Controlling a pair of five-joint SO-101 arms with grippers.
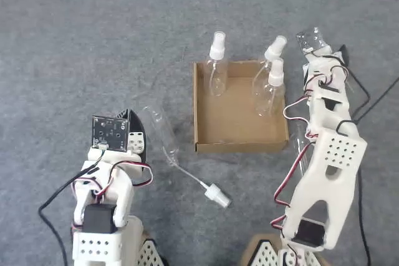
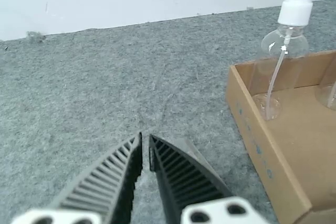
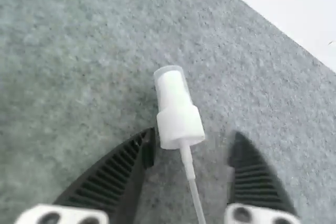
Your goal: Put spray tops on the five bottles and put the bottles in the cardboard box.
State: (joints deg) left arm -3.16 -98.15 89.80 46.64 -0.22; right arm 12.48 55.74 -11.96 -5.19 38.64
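Note:
Three clear bottles with white spray tops stand in the cardboard box (image 1: 201, 101): one (image 1: 216, 70) at its far left corner, two (image 1: 270, 88) at its far right. A bare bottle (image 1: 161, 132) lies on the carpet left of the box, just beside my left gripper (image 1: 133, 128), which is shut and empty (image 2: 146, 153). A loose spray top (image 1: 217, 194) with its tube lies in front of the box. My right gripper (image 3: 194, 137) is open over the carpet beyond the box's right side, with another spray top (image 3: 176, 108) lying between its fingers.
Grey carpet covers the table. Another clear bottle (image 1: 300, 144) lies right of the box, partly hidden under the right arm (image 1: 327, 154). A pale wall runs behind the carpet's far edge. The box's left wall (image 2: 262, 145) is close to my left gripper.

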